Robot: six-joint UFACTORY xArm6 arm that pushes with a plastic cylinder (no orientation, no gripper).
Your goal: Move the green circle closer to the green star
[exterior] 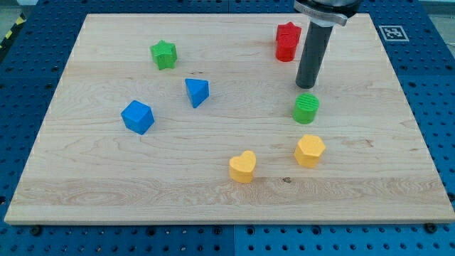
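Note:
The green circle (306, 108) stands on the wooden board at the view's right of centre. The green star (163, 54) is at the view's upper left, far from the circle. My tip (306, 87) is just above the green circle in the view, close to its top edge; I cannot tell if they touch. The dark rod rises from there to the view's top edge.
A red block (288, 41) stands left of the rod near the top. A blue triangle (197, 92) lies roughly between circle and star, and a blue cube (138, 116) below the star to the left. A yellow heart (242, 166) and a yellow hexagon (310, 150) sit below the circle.

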